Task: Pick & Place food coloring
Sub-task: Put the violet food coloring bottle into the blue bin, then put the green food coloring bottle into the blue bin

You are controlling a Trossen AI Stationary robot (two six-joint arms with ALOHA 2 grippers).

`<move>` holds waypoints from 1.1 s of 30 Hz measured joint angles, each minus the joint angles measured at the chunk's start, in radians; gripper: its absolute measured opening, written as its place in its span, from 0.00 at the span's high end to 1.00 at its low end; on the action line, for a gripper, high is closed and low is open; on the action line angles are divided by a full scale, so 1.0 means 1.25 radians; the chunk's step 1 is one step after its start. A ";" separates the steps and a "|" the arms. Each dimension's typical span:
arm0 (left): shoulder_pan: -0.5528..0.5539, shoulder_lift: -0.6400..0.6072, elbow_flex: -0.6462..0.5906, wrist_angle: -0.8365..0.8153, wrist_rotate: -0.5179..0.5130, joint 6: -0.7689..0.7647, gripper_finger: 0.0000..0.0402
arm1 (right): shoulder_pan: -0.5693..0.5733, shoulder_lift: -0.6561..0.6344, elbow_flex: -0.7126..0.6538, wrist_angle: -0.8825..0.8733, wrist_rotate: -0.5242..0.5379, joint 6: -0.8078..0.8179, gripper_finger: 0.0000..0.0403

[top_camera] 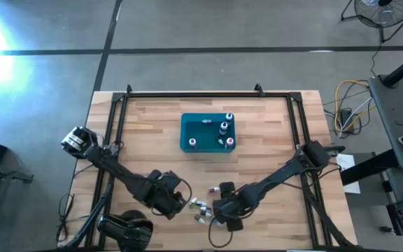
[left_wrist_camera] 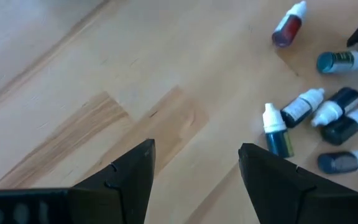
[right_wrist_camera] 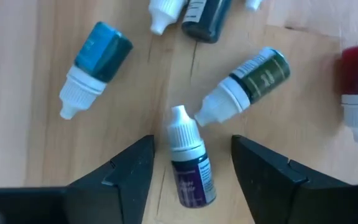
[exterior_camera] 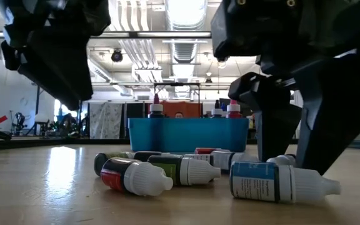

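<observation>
Several small food coloring bottles [top_camera: 201,207] lie on their sides in a loose cluster on the wooden table near its front edge, also seen in the low view [exterior_camera: 186,170]. My right gripper [right_wrist_camera: 192,140] points down, open, over a dark purple bottle with a white cap [right_wrist_camera: 190,168]. One finger stands on either side of it, with a gap on each. My left gripper [left_wrist_camera: 194,149] is open above bare wood just left of the cluster [left_wrist_camera: 328,118]; it is higher off the table [top_camera: 178,203].
A teal bin [top_camera: 187,127] sits at mid-table beyond the cluster, with several bottles standing upright in it [top_camera: 224,129]. A black frame [top_camera: 208,94] runs along the table's far and side edges. Bare wood lies between the bin and the cluster.
</observation>
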State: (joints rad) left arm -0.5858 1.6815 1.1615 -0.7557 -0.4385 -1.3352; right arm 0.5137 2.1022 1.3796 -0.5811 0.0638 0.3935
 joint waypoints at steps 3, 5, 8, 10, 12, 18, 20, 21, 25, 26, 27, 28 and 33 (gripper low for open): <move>-0.011 -0.003 -0.004 -0.005 0.000 0.010 0.48 | -0.001 0.003 0.014 -0.020 0.012 0.020 0.56; -0.015 -0.003 -0.004 -0.004 0.000 0.017 0.48 | -0.002 0.001 0.019 -0.029 0.013 0.023 0.62; -0.016 -0.003 -0.004 -0.005 -0.006 0.019 0.48 | -0.003 0.001 0.023 -0.034 0.012 0.025 0.73; -0.016 -0.003 -0.004 -0.005 -0.006 0.019 0.48 | -0.006 0.001 0.024 -0.036 0.009 0.038 0.79; -0.018 -0.003 -0.004 -0.005 -0.006 0.015 0.48 | -0.018 0.001 0.029 -0.041 -0.026 0.074 0.85; -0.040 -0.003 -0.004 -0.001 -0.007 -0.033 0.48 | -0.072 -0.084 0.048 -0.107 -0.008 0.113 0.87; -0.049 -0.003 -0.004 0.005 -0.015 -0.050 0.48 | -0.113 -0.157 0.058 -0.118 0.064 0.102 0.85; -0.053 -0.003 -0.004 0.012 -0.021 -0.053 0.48 | -0.142 -0.194 0.059 -0.126 0.101 0.100 0.83; -0.059 -0.003 -0.004 0.048 -0.062 -0.055 0.48 | -0.290 -0.270 0.054 -0.136 0.185 0.099 0.77; -0.059 -0.003 -0.004 0.058 -0.071 -0.055 0.48 | -0.330 -0.283 0.054 -0.124 0.177 0.090 0.76; -0.059 -0.003 -0.004 0.066 -0.082 -0.055 0.48 | -0.370 -0.296 0.054 -0.106 0.158 0.081 0.74; -0.058 -0.003 -0.004 0.073 -0.093 -0.053 0.48 | -0.407 -0.309 0.056 -0.093 0.132 0.071 0.72; -0.051 -0.003 -0.004 0.091 -0.105 -0.039 0.48 | -0.520 -0.315 0.054 -0.112 0.003 0.056 0.58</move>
State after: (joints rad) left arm -0.6495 1.6779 1.1568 -0.6418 -0.5701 -1.3845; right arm -0.1364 1.7081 1.4467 -0.7209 0.0674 0.4638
